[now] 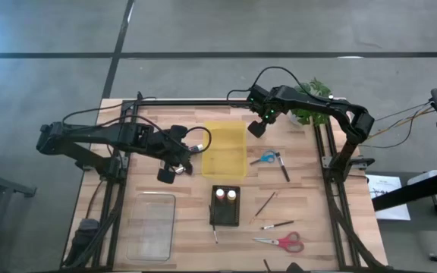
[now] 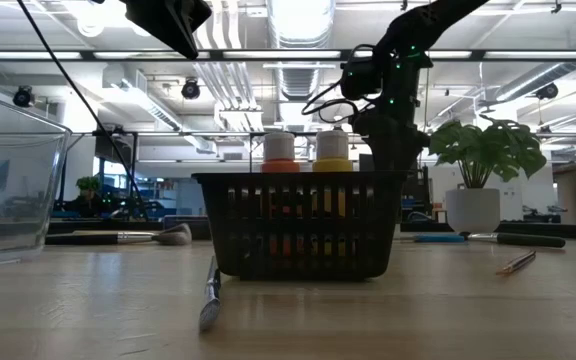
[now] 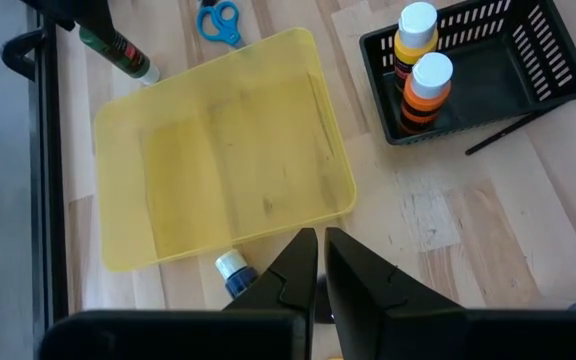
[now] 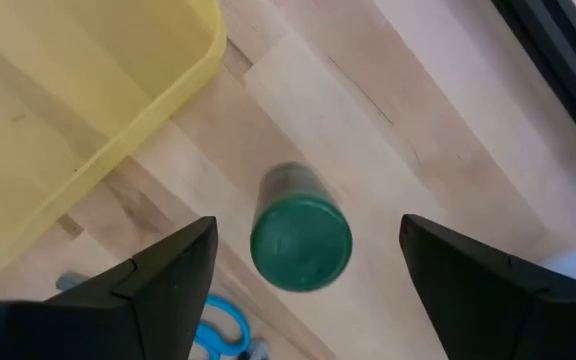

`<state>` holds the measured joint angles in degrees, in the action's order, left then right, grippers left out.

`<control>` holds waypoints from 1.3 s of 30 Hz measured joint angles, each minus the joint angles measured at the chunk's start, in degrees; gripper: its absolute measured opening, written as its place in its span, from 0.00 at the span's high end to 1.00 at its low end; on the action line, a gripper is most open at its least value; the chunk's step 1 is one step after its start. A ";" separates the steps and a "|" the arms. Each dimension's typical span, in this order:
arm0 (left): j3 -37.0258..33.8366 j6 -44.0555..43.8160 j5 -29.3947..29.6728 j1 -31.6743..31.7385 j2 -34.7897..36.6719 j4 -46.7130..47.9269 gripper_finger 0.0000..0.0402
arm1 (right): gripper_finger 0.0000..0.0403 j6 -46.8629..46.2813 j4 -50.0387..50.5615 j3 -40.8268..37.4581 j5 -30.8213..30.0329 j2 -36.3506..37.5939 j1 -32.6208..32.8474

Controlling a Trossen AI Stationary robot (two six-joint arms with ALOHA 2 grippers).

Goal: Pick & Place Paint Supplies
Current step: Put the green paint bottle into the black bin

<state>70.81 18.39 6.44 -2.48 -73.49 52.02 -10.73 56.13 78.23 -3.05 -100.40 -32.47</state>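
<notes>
Right claw spread over a green-topped bottle; left claw pinched shut beside the yellow tray.

From above, the right gripper (image 1: 257,127) hangs at the yellow tray's (image 1: 224,149) far right corner, the left gripper (image 1: 167,174) off the tray's left side; a black basket (image 1: 225,205) holds two bottles, with thin brushes (image 1: 265,204) and red scissors (image 1: 281,242) nearby. At table height, the basket (image 2: 301,238) carries a white-capped orange bottle (image 2: 279,151) and a white-capped yellow bottle (image 2: 332,150); a broad brush (image 2: 128,237) lies to its left. The left wrist shows closed fingers (image 3: 293,275) empty beside a white-capped blue bottle (image 3: 234,270) touching the tray's edge. The right wrist shows fingers (image 4: 158,280) wide apart around, not touching, a green-topped bottle (image 4: 299,240) on the wood beside the tray.
</notes>
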 joint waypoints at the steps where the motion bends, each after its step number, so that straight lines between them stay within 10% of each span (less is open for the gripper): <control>1: 0.00 0.00 0.00 0.00 0.00 0.01 0.92 | 0.22 0.16 -0.39 -0.19 -0.04 0.00 0.00; 9: 0.00 -0.02 0.00 0.00 0.00 0.01 0.92 | 0.25 0.44 -2.30 -2.30 -0.11 0.00 -0.17; 27: 0.00 0.09 0.00 0.00 0.00 0.16 0.92 | 0.68 1.99 -3.55 -3.01 0.04 0.04 -0.42; 39: 0.00 -0.44 -0.02 0.00 0.00 0.16 0.92 | 0.70 2.95 -3.20 -3.02 -1.28 0.28 -0.42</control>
<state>70.81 17.96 6.42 -2.48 -73.49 52.18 -7.77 52.93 75.20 -4.33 -100.12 -32.88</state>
